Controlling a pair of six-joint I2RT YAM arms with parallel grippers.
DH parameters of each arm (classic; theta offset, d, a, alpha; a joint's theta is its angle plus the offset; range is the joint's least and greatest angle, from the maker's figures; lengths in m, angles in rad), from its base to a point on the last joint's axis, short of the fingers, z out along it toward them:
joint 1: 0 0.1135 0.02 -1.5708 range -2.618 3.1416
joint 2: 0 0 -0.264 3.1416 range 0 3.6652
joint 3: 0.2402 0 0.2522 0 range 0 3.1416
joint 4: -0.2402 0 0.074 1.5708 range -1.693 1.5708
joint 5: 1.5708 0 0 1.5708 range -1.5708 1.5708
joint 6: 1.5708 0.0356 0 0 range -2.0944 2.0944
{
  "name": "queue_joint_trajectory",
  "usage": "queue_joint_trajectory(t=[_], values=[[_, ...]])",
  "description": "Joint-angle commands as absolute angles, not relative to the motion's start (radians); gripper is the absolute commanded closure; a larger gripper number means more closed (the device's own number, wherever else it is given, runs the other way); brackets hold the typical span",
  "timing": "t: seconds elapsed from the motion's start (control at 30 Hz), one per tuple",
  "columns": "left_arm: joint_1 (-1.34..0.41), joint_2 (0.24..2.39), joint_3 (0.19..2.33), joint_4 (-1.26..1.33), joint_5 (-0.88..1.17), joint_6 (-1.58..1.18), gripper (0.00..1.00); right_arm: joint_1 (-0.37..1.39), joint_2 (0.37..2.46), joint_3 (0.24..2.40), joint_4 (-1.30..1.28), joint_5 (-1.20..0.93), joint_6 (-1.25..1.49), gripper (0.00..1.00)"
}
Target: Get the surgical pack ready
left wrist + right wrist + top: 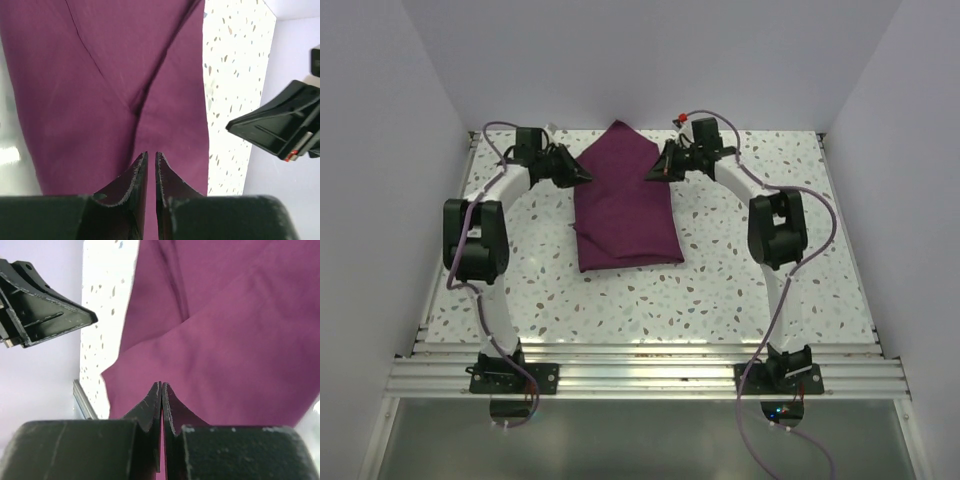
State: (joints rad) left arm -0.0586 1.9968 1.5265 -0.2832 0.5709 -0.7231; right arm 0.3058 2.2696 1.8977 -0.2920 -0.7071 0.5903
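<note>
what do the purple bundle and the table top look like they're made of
Purple bundle: most likely woven cloth with a matte finish, going by its soft creases and folded edges and the lack of shine. Table top: a hard, smooth white surface with scattered dark flecks, like terrazzo. The look does not show whether it is real stone or a printed laminate.
</note>
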Motion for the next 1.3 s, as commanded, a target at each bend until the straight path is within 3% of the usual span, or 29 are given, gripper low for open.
queue_joint_trajectory(t=[0.0,0.23,0.4,0.67,0.87,1.03,1.27], values=[[-0.041,2.118,1.607,-0.161,0.640,-0.772,0.86,0.293,2.365,2.028,-0.253,-0.750,0.635,1.00],[-0.011,2.289,1.689,-0.063,0.713,-0.834,0.88,0.262,2.528,2.140,-0.179,-0.787,0.703,1.00],[-0.003,2.439,1.801,-0.185,0.721,-0.802,0.89,0.249,2.635,2.166,-0.161,-0.776,0.738,1.00],[0.025,2.461,1.766,-0.126,0.748,-0.796,0.89,0.247,2.723,2.171,-0.071,-0.795,0.814,1.00],[0.041,2.448,1.790,0.096,0.793,-0.940,0.84,0.249,2.729,2.189,0.237,-0.808,1.021,1.00],[0.049,2.526,1.923,0.055,0.744,-0.991,0.79,0.249,2.821,2.353,0.261,-0.736,1.138,1.00],[0.048,2.660,1.996,0.037,0.747,-1.065,0.78,0.247,2.884,2.395,0.184,-0.611,1.166,1.00]])
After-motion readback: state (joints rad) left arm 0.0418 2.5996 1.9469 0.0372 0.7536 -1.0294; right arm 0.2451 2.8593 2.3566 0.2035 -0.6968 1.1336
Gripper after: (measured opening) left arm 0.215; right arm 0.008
